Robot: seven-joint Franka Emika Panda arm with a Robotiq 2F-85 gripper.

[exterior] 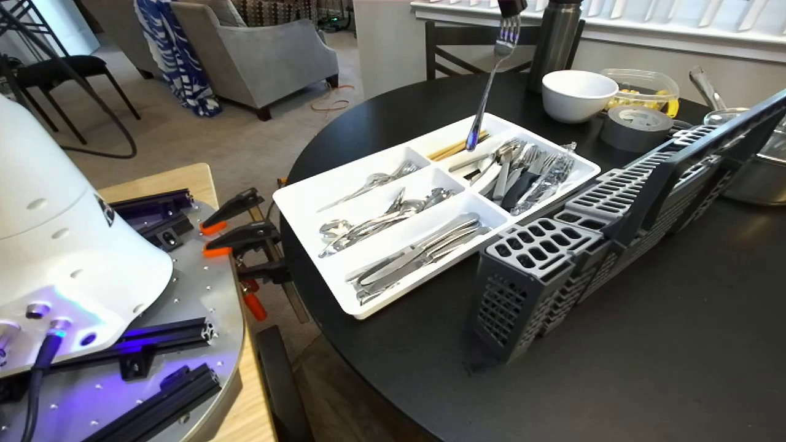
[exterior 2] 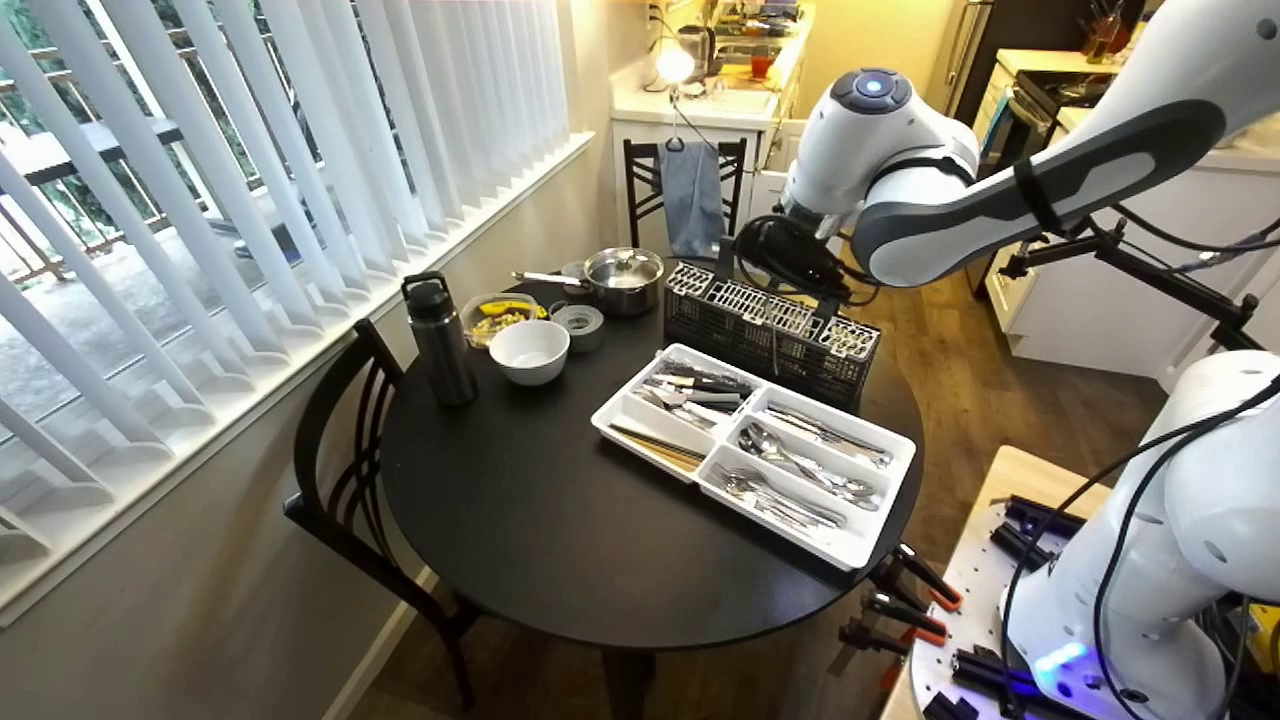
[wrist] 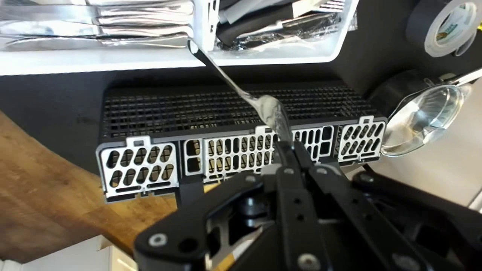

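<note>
A metal fork (exterior: 487,92) is held by its tined end in my gripper (wrist: 292,147), which is shut on it. The fork slants with its handle downward; in the wrist view the fork (wrist: 241,92) crosses in front of the dark cutlery basket (wrist: 165,109). In an exterior view only the fingertips (exterior: 511,7) show at the top edge. The basket (exterior 2: 770,345), with grey slotted lids, stands on the black table beside a white divided tray (exterior: 295,202). Knives (exterior: 417,255), spoons (exterior 2: 800,460), forks (exterior 2: 770,500), chopsticks (exterior 2: 655,447) and mixed utensils lie in the tray.
Around the basket and tray are a white bowl (exterior: 577,95), a tape roll (exterior: 635,127), a food container (exterior 2: 500,318), a steel bottle (exterior 2: 440,345) and a lidded pot (exterior 2: 625,285). Clamps (exterior: 245,236) sit between the robot's stand and the table. A chair (exterior 2: 350,470) stands near the window.
</note>
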